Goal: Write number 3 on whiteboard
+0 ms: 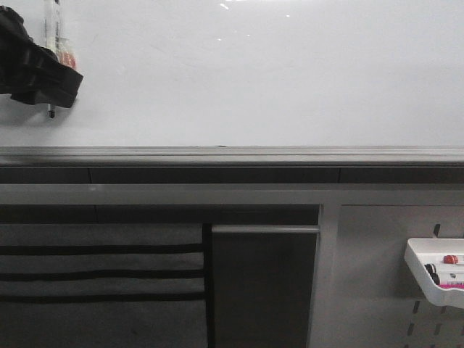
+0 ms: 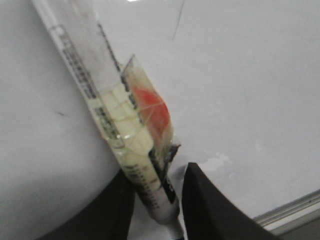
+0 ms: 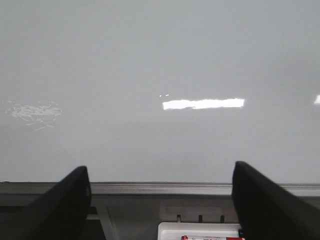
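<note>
The whiteboard [image 1: 275, 80] fills the upper half of the front view, glossy white with a grey edge rail [image 1: 232, 154] below it. No number 3 shows on it. My left gripper [image 1: 52, 98] is at the far left of the board, shut on a marker [image 1: 54, 29] wrapped in clear tape with a red patch. The marker's dark tip [image 1: 51, 112] points down, close to the board. In the left wrist view the fingers [image 2: 210, 205] clamp the marker [image 2: 125, 125] over the board [image 2: 250, 100]. A short thin dark stroke [image 2: 176, 25] shows there. My right gripper [image 3: 160, 205] is open and empty, facing the board [image 3: 150, 60].
A white tray [image 1: 438, 272] with markers hangs on the grey pegboard panel [image 1: 377, 290] at the lower right; it also shows in the right wrist view [image 3: 200, 231]. Below the rail are dark shelves and a grey slatted panel [image 1: 101, 275].
</note>
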